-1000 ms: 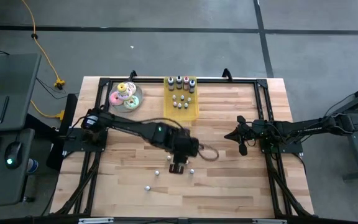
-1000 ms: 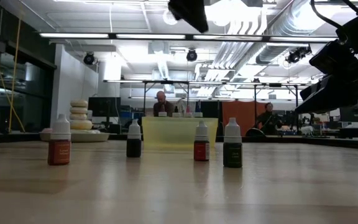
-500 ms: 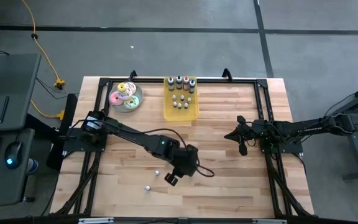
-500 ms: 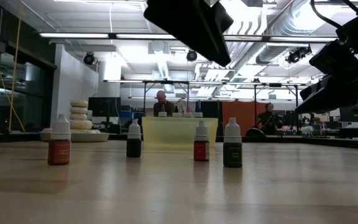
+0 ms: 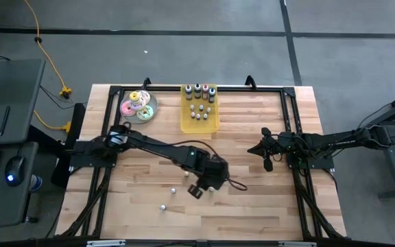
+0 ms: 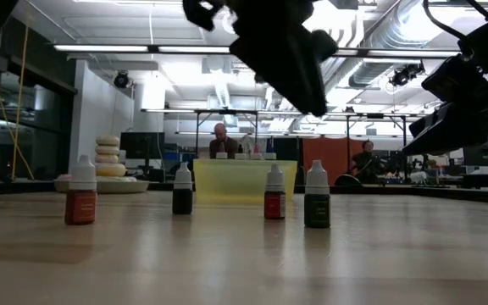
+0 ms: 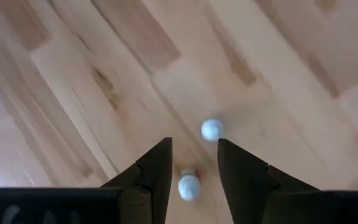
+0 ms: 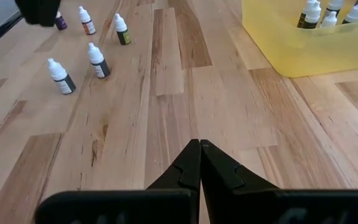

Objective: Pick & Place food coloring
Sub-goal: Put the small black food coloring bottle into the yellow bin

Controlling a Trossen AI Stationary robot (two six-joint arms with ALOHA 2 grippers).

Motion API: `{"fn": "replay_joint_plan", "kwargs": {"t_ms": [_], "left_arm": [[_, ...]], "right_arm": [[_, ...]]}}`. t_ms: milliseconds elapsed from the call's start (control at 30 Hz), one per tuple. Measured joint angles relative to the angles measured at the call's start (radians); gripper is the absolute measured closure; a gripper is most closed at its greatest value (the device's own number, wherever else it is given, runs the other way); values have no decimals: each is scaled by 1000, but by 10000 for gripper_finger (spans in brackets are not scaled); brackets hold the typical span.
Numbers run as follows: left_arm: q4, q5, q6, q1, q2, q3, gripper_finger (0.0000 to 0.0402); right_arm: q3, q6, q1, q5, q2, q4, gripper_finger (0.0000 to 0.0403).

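We see the left gripper hovering above two bottles on the surface, jaws spread; the right gripper waits right, jaws pressed together.

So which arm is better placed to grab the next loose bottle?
Left. Its gripper hangs over the loose bottles, fingers apart, with one bottle between them. The right gripper is shut and parked off to the table's right side.

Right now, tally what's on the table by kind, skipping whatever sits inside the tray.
Loose bottles: 5
Tray: 1
Donut plate: 1
Total: 7
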Motion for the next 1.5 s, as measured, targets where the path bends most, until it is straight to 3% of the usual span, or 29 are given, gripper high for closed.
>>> {"fn": "replay_joint_plan", "kwargs": {"t_ms": [200,500,633,1067,1500], "left_arm": [[-101,4,51,0,65,91,270],[-66,33,5,-4,89,92,160],[-55,21,5,-10,107,93,134],[-34,-2,18,-23,141,89,131],[-30,-23,-9,-21,187,88,163]], "right_arm": [[0,0,0,0,1,2,402],[0,0,0,0,-1,-1,402],[0,0,0,0,1,5,402],[0,0,0,0,1,3,402],[0,0,0,0,1,5,402]]}}
